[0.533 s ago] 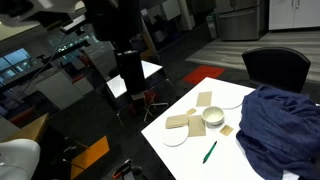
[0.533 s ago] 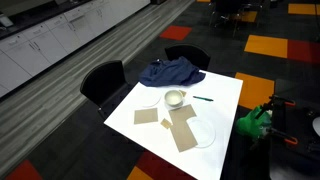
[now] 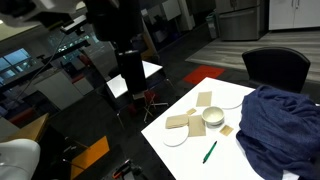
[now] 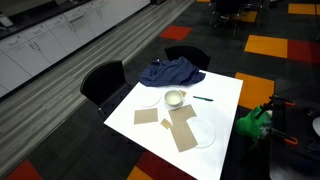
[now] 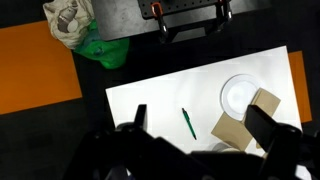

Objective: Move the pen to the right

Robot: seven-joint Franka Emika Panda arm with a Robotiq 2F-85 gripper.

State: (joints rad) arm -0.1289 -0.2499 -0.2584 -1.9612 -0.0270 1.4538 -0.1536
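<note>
The pen [image 5: 188, 123] is thin and green. It lies alone on a bare part of the white table [image 5: 150, 95], left of a small white plate [image 5: 240, 93]. It also shows in both exterior views [image 3: 209, 152] [image 4: 203, 98], near a table edge. My gripper [image 5: 200, 115] is open and empty, high above the table. Its two dark blurred fingers stand wide apart on either side of the pen in the wrist view. The dark arm [image 3: 128, 60] rises beyond the table.
A blue cloth [image 3: 280, 125] [image 4: 170, 72] covers one end of the table. A white bowl [image 3: 213, 117], white plates [image 3: 175, 137] and tan cardboard pieces [image 3: 185, 122] [image 5: 240, 128] lie mid-table. Black chairs [image 4: 105, 82] [image 3: 275, 68] stand by it. A green object [image 5: 100, 48] sits on the floor.
</note>
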